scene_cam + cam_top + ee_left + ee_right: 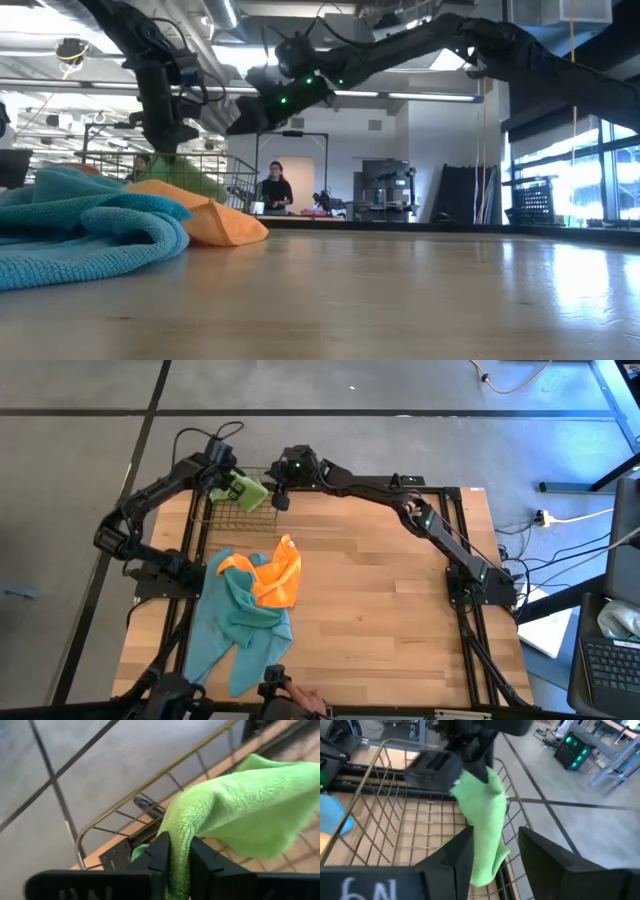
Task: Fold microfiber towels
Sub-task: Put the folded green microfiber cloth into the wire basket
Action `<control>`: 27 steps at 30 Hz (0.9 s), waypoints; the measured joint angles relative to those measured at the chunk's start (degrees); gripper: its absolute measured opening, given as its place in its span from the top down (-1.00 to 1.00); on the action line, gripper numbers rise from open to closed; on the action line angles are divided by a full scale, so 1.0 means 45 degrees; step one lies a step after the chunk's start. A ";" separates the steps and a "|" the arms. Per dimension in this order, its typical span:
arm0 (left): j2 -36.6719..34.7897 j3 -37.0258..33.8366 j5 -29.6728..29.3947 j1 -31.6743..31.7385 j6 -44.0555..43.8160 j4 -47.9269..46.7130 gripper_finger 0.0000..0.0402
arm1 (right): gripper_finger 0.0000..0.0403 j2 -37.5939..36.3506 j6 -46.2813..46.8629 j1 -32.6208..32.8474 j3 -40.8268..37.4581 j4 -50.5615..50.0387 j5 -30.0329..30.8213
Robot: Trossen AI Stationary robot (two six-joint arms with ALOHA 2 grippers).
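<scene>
High view: a teal towel [240,625] and orange towel [277,572] lie heaped on the table's [400,620] left; over the wire basket [232,515], the left gripper [222,478] pinches the lime green towel [243,490], while the right gripper [281,488] stands parted beside it.

Wire basket [232,512] sits at the far-left corner of the wooden worktop [380,610]. Person [274,188] standing way back in the room, laptop [607,672] off to the side.

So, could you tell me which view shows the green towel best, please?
The right wrist view: the green towel hangs full length from the left tool over the basket. Left wrist shows the pinched part and a big fold close up, high view a small lump, low view barely any.
</scene>
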 joint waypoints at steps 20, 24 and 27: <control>-0.0653 0.0593 0.5001 0.0012 -0.0123 -0.2369 1.00 | 0.22 -0.4648 0.3593 -0.0124 0.0001 -0.5110 -0.0138; -0.0653 0.0593 0.5968 0.0015 -0.1585 -0.2885 1.00 | 0.22 -0.5300 0.3587 -0.0322 -0.0010 -0.6681 -0.0118; -0.0800 0.0613 0.6548 0.0074 -0.2869 -0.3126 1.00 | 0.22 -0.5734 0.3507 -0.0453 -0.0009 -0.7238 -0.0121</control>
